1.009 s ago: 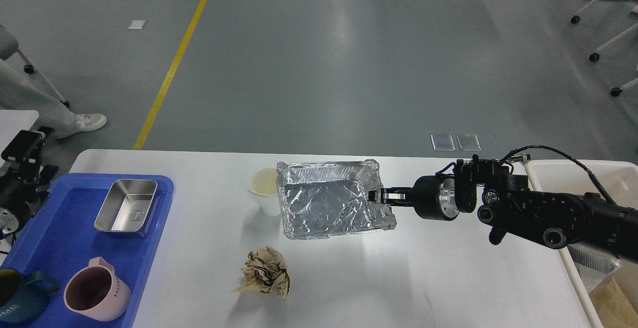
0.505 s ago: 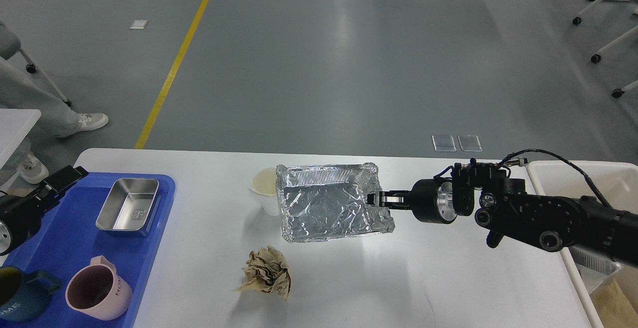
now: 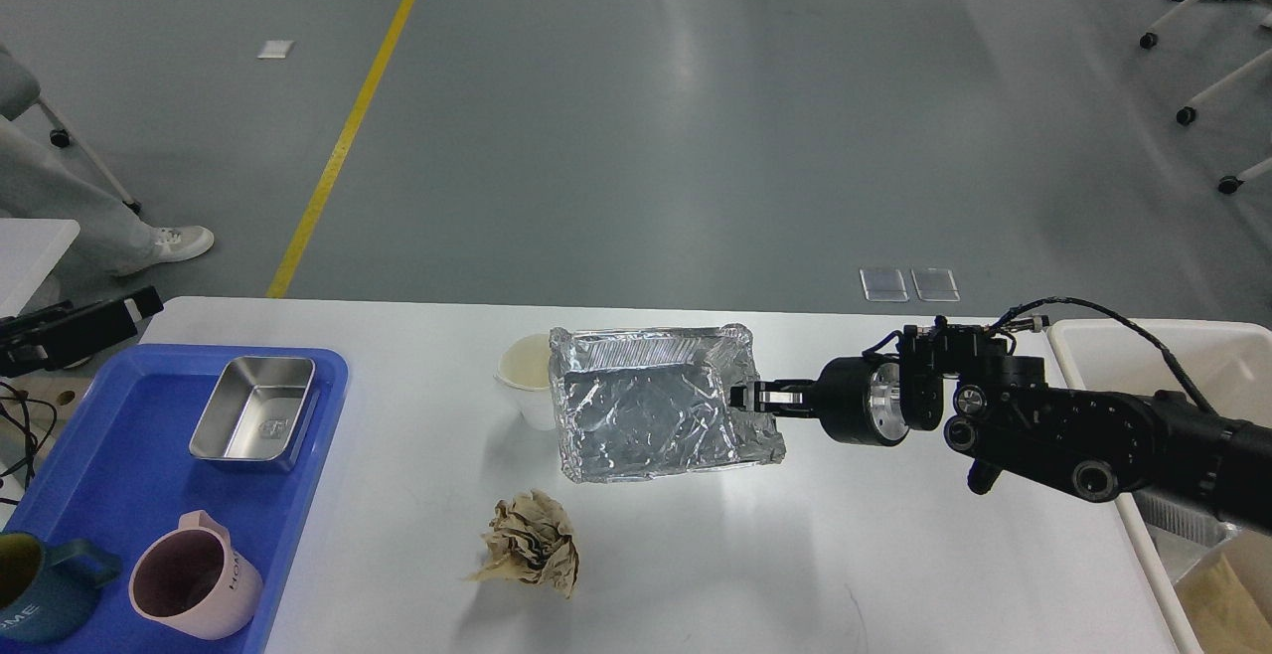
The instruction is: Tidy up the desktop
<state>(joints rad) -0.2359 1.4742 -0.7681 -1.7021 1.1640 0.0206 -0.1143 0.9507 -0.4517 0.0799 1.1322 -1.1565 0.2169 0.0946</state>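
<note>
Right gripper (image 3: 747,398) jaws clamped on crumpled silver foil tray (image 3: 651,417) right rim; tray lifted off white tabletop (image 3: 894,545); white bin (image 3: 1192,356) right of tray. Left jaws unclear.

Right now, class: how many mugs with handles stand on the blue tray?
2. The pink mug stands near the blue tray's front edge; the dark blue mug sits left of it, partly cut off by the picture's edge.

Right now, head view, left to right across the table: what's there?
Blue tray with a steel tin on it → crumpled paper → foil container → right gripper shut on its edge → white bin.
</note>
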